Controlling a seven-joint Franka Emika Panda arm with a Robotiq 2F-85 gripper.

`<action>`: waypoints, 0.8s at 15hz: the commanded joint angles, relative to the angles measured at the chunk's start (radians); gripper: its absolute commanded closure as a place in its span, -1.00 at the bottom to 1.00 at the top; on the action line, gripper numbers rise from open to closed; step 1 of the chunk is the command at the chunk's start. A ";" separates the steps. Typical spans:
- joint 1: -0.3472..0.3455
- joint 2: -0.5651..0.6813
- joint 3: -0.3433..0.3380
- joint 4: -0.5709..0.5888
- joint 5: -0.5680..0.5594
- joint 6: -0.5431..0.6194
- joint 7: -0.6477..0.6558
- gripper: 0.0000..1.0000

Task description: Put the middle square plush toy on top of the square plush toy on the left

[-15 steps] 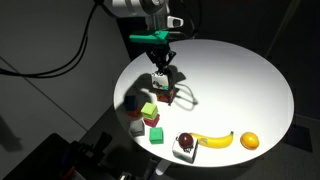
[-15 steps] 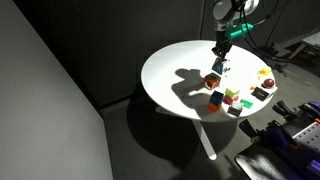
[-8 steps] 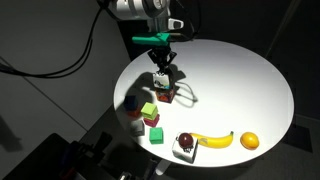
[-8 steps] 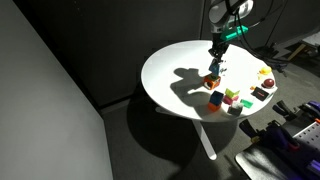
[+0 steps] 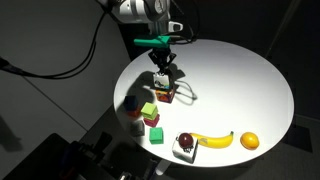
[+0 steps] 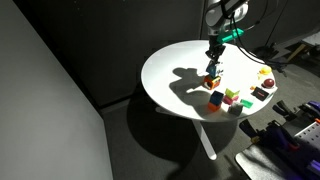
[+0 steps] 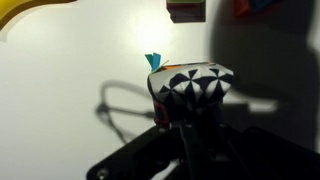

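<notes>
Wrist view shows the gripper (image 7: 190,122) clamped on a black-and-white plush toy (image 7: 192,85), apparently just above a red toy (image 5: 166,97), well inside the edge of the table (image 5: 250,80).

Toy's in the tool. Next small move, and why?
Probably a short lowering toward the red toy, keeping the grip. The tool is shut on the patterned toy, clear of the table. The exterior views show the red toy right beneath it, so it looks about lined up for lowering.
</notes>
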 commanded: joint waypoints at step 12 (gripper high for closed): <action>0.001 0.063 0.000 0.066 0.009 -0.022 -0.013 0.90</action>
